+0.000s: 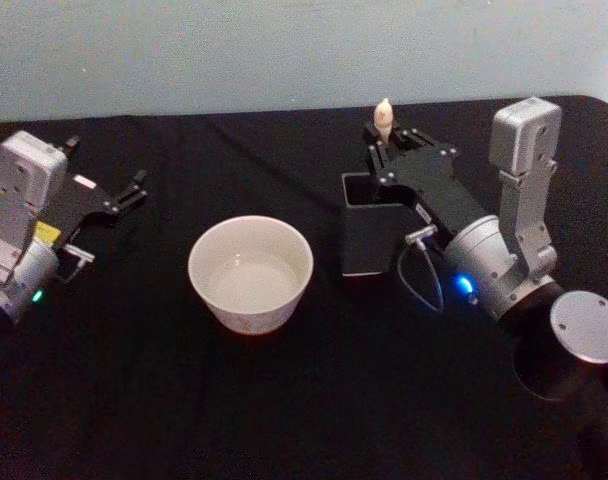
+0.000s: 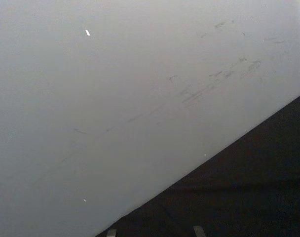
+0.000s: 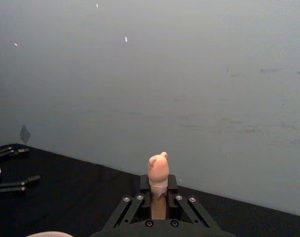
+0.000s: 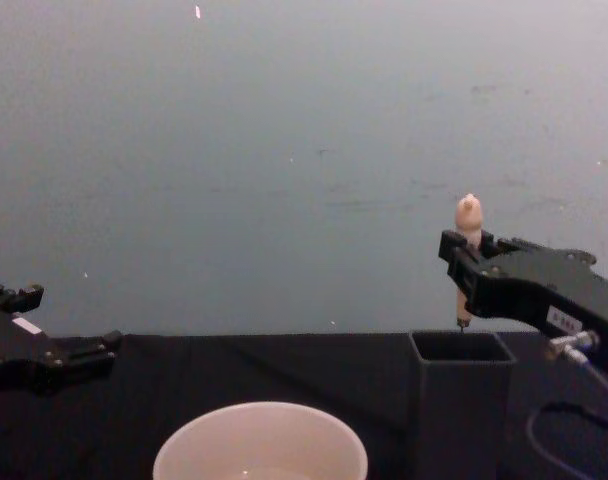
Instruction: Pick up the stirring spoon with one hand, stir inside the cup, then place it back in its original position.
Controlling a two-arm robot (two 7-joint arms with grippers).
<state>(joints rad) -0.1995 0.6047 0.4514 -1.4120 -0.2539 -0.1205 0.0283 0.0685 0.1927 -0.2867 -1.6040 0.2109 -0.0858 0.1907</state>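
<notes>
The right gripper point(image 4: 465, 262) is clamped on the stirring spoon point(image 4: 468, 222), upright above the dark holder point(image 4: 462, 390); its beige knob shows, the bowl seemingly hidden. The left gripper point(image 1: 134, 187) rests spread.

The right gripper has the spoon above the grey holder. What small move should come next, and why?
Probably lower it straight down. The right gripper is shut on the stirring spoon, held upright with its thin shaft at the holder opening, so it may already be going back. If stirring is undone, it should instead carry it left to the cup. The left gripper is parked.
</notes>
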